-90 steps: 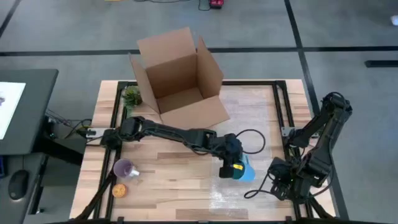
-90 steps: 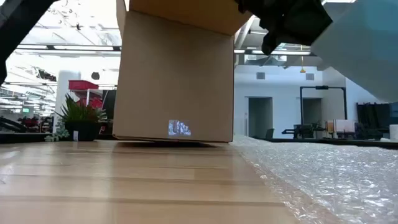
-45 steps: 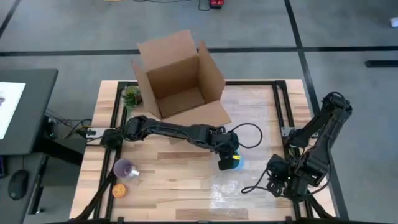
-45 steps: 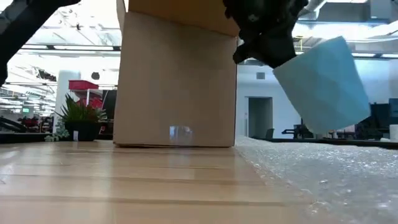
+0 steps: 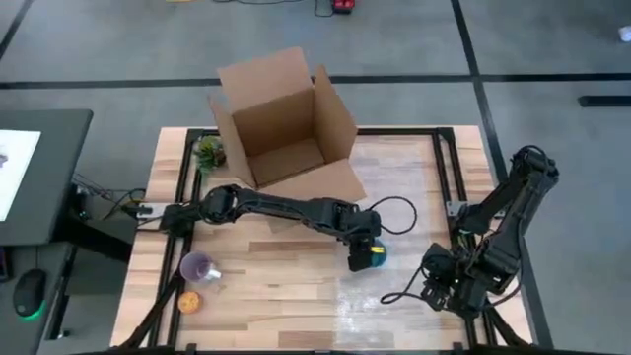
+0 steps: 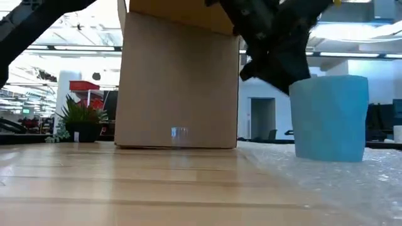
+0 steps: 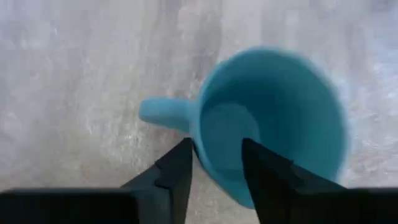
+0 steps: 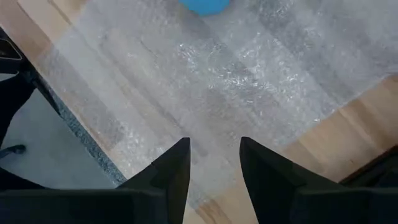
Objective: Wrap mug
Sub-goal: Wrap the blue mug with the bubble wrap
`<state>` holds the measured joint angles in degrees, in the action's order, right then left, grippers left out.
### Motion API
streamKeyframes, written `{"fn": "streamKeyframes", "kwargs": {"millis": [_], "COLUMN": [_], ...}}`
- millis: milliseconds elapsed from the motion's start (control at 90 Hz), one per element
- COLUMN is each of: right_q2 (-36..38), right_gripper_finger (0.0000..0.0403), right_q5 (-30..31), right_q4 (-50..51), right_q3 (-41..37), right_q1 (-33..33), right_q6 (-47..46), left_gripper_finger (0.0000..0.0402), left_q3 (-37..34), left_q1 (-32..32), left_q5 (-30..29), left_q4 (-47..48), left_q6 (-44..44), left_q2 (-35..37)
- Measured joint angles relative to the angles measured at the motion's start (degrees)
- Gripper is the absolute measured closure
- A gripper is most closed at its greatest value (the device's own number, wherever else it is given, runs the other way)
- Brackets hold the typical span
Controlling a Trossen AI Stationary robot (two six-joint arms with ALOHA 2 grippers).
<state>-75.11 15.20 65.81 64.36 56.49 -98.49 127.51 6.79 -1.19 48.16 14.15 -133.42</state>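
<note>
Mug down from tilted carry — now upright on bubble wrap. Left gripper jaws straddle rim, grip about to go (your call). Right gripper jaws apart, empty — wrapping next.

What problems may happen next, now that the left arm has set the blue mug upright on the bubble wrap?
1. The left gripper straddles the rim of the blue mug, one finger inside. If it lifts before opening wide, it may drag or tip the mug.
2. The bubble wrap is soft and uneven, so the mug might wobble when released.
3. The right gripper waits over the wrap's edge; pulling the sheet too early could topple the mug.
</note>
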Motion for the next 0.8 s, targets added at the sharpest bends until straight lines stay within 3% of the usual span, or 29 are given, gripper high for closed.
{"fn": "streamKeyframes", "kwargs": {"millis": [300, 367, 456, 578, 800], "right_q2": [1.03, 1.23, 1.38, 1.36, 0.79], "right_gripper_finger": [0.0275, 0.0275, 0.0275, 0.0275, 0.0275], "right_q5": [0.87, 4.44, 13.92, 23.32, 24.22], "right_q4": [0.36, 0.58, 0.63, -0.81, -13.19], "right_q3": [0.11, 0.49, 0.5, 0.5, 0.5], "right_q1": [-0.47, -1.41, -3.92, -11.13, -30.94], "right_q6": [1.89, 4.62, 9.34, 17.91, 40.68], "left_gripper_finger": [0.0256, 0.0256, 0.0256, 0.0256, 0.0256], "left_q3": [4.28, 4.34, 4.32, 4.23, 4.23], "left_q1": [0.3, 0.56, 1.16, 2.02, 3.83], "left_q5": [-0.33, -1.42, -5.01, -12.26, -27.16], "left_q4": [8.45, 11.33, 16.64, 23.51, 36.83], "left_q6": [-2.32, -1.72, -1.23, 0.49, 8.19], "left_q2": [7.15, 9.38, 11.85, 16.68, 25.89]}}
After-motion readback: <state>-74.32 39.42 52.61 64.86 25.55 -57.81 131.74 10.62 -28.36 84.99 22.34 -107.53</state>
